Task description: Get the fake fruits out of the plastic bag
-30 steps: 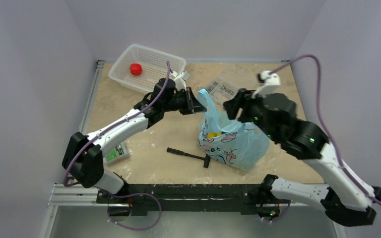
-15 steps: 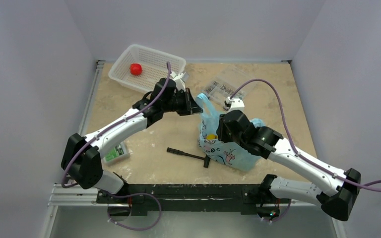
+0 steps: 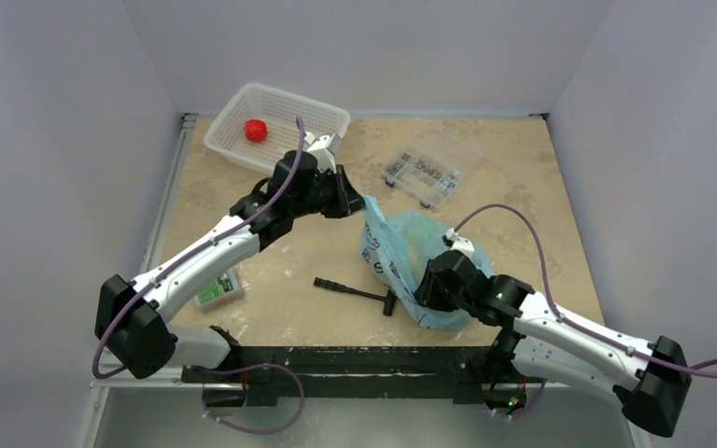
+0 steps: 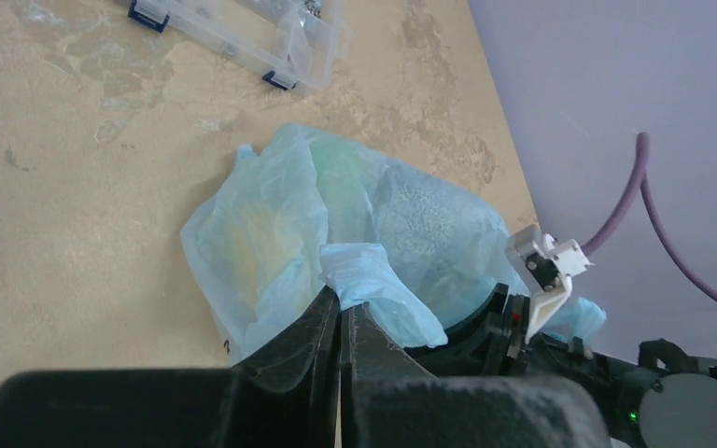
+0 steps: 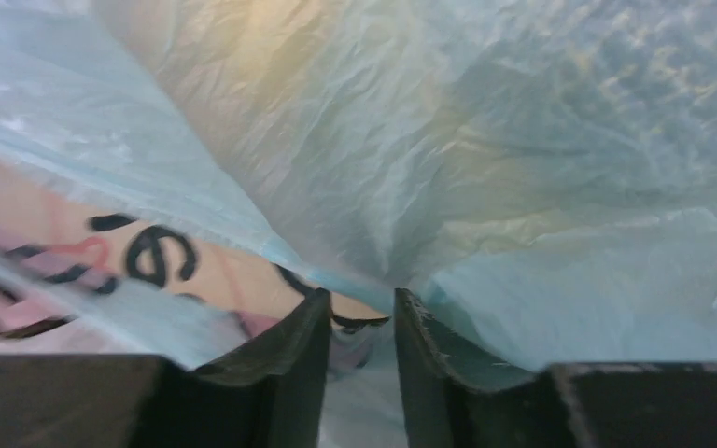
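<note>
Now, plastic bag (image 3: 411, 247): light blue and crinkled, slumped on the table (image 3: 523, 196) between the two arms, drawn out long from one gripper to the other.
Fake fruits (image 4: 257, 224): those inside show only as yellowish and greenish tints through the film; no shape can be made out.
Red fruit (image 3: 256, 130): already out, lying in the white mesh basket (image 3: 317, 117) at the far left, well apart from the bag.
Left gripper (image 4: 341, 303): jaws pressed fully together on a twisted handle strip of the bag, holding it up.
Right gripper (image 5: 361, 303): low at the bag's near end, fingers almost together with the narrow gap empty and printed film beyond the fingertips; it holds neither film nor fruit.
Risk, tearing: the film is thin, so pulling on the pinched handle could rip it.
Risk, spill: tipping the bag from its near end could send round fruits rolling across the table.
Risk, slip: the handle strip may slide out of the left fingers and let the bag drop.
Writing: dark rounded letter-like strokes and pink outlines on the bag, not readable as a word.
Nearby: black T-handled tool (image 3: 355, 290) just left of the bag; clear compartment box (image 3: 429, 166) beyond it; green-and-white box (image 3: 217, 289) by the left arm, label too small to read.
</note>
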`<state>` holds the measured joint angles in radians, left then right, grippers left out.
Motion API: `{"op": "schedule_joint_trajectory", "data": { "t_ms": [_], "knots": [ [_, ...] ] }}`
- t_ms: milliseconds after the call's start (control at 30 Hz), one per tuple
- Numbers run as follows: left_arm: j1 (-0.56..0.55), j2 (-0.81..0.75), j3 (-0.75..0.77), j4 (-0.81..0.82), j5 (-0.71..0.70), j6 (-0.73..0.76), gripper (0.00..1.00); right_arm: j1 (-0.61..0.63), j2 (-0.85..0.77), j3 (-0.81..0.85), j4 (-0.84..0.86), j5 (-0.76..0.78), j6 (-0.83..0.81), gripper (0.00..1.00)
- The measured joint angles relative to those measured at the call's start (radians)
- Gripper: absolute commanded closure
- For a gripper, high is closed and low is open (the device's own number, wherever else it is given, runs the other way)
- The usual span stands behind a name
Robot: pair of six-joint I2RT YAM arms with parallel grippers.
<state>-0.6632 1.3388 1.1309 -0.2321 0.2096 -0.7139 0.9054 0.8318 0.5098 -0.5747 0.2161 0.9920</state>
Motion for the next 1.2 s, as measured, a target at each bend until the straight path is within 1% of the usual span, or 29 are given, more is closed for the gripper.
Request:
{"op": "schedule_joint_trajectory", "data": {
  "t_ms": [133,167,300,333,400,500,600,633,733,833,900,967,1067,1133,1200],
  "knots": [
    [0.011,0.001,0.0,0.017,-0.004,0.002,1.0,0.0,0.004,0.129,-0.07,0.027,-0.035,0.5],
    [0.014,0.001,0.0,0.021,0.0,0.003,0.94,0.001,0.007,0.171,-0.081,0.037,-0.05,0.46],
    [0.014,0.002,0.0,0.028,0.025,0.035,0.52,0.004,0.011,0.293,-0.1,0.072,-0.114,0.33],
    [0.014,0.001,0.0,0.032,0.03,0.047,0.46,0.004,0.011,0.31,-0.106,0.08,-0.127,0.31],
    [0.013,-0.003,0.0,0.04,0.041,0.075,0.39,0.004,0.011,0.324,-0.119,0.081,-0.152,0.3],
    [0.006,-0.021,0.0,0.049,0.05,0.138,0.33,0.004,0.011,0.326,-0.141,0.08,-0.185,0.3],
    [-0.011,-0.054,0.01,0.05,0.052,0.243,0.26,0.004,0.009,0.332,-0.173,0.08,-0.206,0.28],
    [-0.021,-0.066,0.015,0.048,0.051,0.28,0.26,0.004,0.006,0.338,-0.185,0.08,-0.211,0.26],
    [-0.083,-0.099,0.053,0.012,0.007,0.435,0.23,0.004,-0.019,0.362,-0.218,0.081,-0.216,0.18],
    [-0.212,-0.131,0.072,0.006,-0.117,0.645,0.22,0.004,-0.059,0.393,-0.251,0.084,-0.216,0.07],
    [-0.294,-0.155,0.049,0.023,-0.183,0.769,0.21,0.004,-0.082,0.42,-0.282,0.085,-0.214,0.05],
    [-0.342,-0.171,0.014,0.037,-0.212,0.869,0.21,0.004,-0.084,0.454,-0.335,0.093,-0.211,0.03],
    [-0.364,-0.159,0.002,0.013,-0.226,0.97,0.21,0.004,-0.071,0.527,-0.437,0.109,-0.204,0.01],
    [-0.373,-0.14,0.003,-0.013,-0.228,1.03,0.22,0.004,-0.066,0.554,-0.491,0.108,-0.201,0.03],
    [-0.385,-0.126,0.003,-0.043,-0.232,1.078,0.25,0.004,-0.071,0.555,-0.54,0.101,-0.201,0.05]
  ]
}}
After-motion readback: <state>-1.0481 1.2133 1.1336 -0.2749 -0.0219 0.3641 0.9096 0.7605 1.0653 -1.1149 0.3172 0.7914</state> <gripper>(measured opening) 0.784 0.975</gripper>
